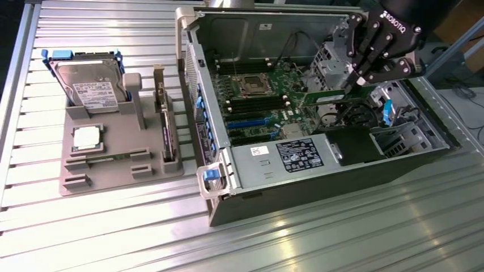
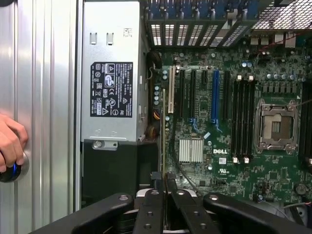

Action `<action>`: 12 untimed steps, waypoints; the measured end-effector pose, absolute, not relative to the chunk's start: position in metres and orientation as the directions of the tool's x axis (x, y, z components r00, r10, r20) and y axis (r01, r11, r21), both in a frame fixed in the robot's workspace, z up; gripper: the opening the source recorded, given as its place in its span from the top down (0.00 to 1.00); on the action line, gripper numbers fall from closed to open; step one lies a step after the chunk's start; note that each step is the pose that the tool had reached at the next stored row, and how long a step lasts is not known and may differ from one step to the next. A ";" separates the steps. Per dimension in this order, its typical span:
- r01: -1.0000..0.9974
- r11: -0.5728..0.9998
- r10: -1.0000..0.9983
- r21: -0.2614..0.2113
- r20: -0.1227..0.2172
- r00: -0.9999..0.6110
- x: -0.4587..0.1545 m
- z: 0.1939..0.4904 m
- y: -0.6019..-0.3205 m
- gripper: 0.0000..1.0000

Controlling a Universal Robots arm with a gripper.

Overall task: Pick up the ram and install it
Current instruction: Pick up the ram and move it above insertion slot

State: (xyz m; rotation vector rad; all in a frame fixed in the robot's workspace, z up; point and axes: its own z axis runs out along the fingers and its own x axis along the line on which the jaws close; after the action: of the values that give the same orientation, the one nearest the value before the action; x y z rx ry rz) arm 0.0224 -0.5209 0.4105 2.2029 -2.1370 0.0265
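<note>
Across the whole exterior view runs a slatted metal table (image 1: 340,238), and on it, from the centre to the right of the frame, lies an open computer case (image 1: 318,187) with its side panel off. Inside, a silver power supply (image 1: 280,156) sits along the lower edge and a green motherboard (image 1: 264,96) fills the middle, its CPU socket (image 1: 252,85) open and bare. At the left of the frame a grey holder tray (image 1: 98,175) carries a hard drive (image 1: 90,85) leaning at its upper end, an expansion card (image 1: 165,122) standing on edge along its right side, and a square silver CPU (image 1: 87,137) lying flat near its middle. In the upper right the black gripper (image 1: 357,85) hangs over the case interior, its fingers closed on the ram (image 1: 329,101), which is held lengthwise above the board, right of the socket; whether it touches a slot cannot be told. The wrist view shows a person's hand (image 2: 10,144) holding a dark object beside the case
</note>
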 end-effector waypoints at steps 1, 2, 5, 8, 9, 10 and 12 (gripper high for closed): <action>-0.999 -0.029 -0.998 0.040 0.063 0.032 0.024 0.410 -0.521 0.88; -0.999 -0.029 -0.997 0.040 0.063 0.032 0.026 0.410 -0.521 0.88; -0.999 -0.029 -0.997 0.040 0.064 0.032 0.033 0.411 -0.521 0.88; -0.999 -0.029 -0.997 0.040 0.065 0.032 0.038 0.410 -0.521 0.88; -0.999 -0.029 -0.997 0.040 0.065 0.032 0.040 0.410 -0.521 0.88; -0.999 -0.029 -0.997 0.040 0.065 0.032 0.042 0.410 -0.521 0.88; -0.999 -0.029 -0.997 0.040 0.066 0.032 0.046 0.411 -0.521 0.88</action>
State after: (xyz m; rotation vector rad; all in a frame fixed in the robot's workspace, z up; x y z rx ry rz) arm 0.0455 -0.5209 0.4105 2.2012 -2.1353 0.0300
